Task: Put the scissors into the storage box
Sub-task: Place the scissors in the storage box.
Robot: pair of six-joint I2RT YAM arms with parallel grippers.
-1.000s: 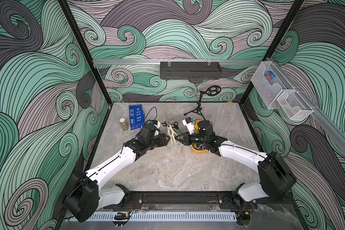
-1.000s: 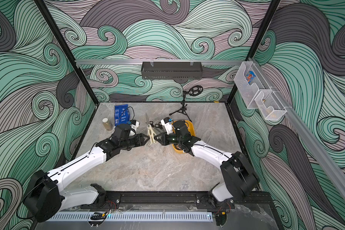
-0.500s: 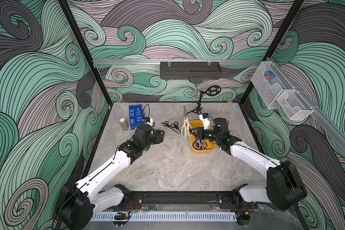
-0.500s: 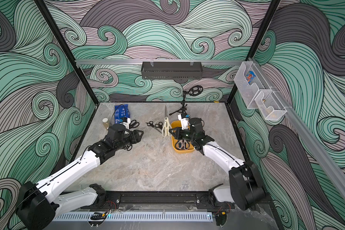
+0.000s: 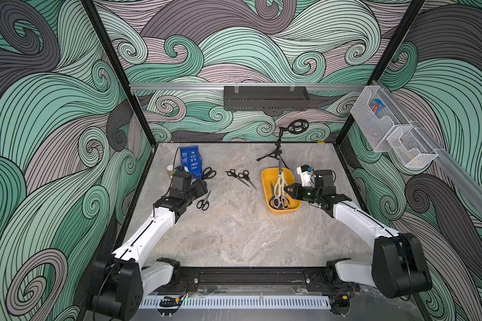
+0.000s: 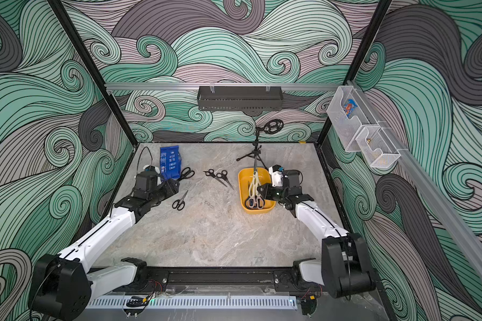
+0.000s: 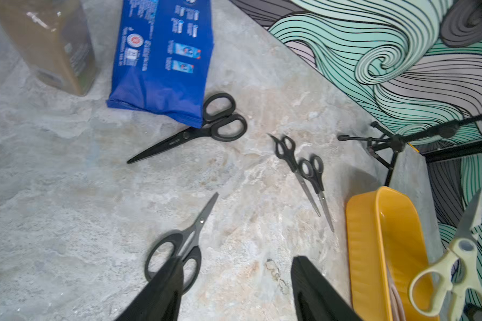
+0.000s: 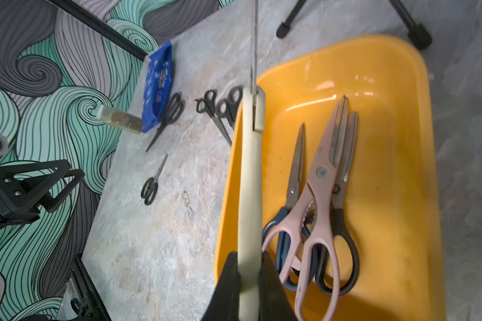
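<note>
Clamping the cream-handled scissors (image 8: 249, 180), the right gripper (image 8: 249, 254) hangs over the storage box (image 8: 395, 125); left gripper (image 7: 235, 259) gapes.

Both arms stretched fwd; L gripper (image 7: 235, 261) jaws apart, R gripper (image 8: 249, 254) clamped on cream scissors (image 8: 249, 180).

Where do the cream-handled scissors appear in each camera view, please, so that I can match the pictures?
In both top views: the cream-handled scissors are held by the right claw over the storage box.
Left wrist: the scissors show flat, over the box.
Right wrist: the scissors show edge-on in the claw, along the box's rim.
Shared landmark: the yellow storage box.
</note>
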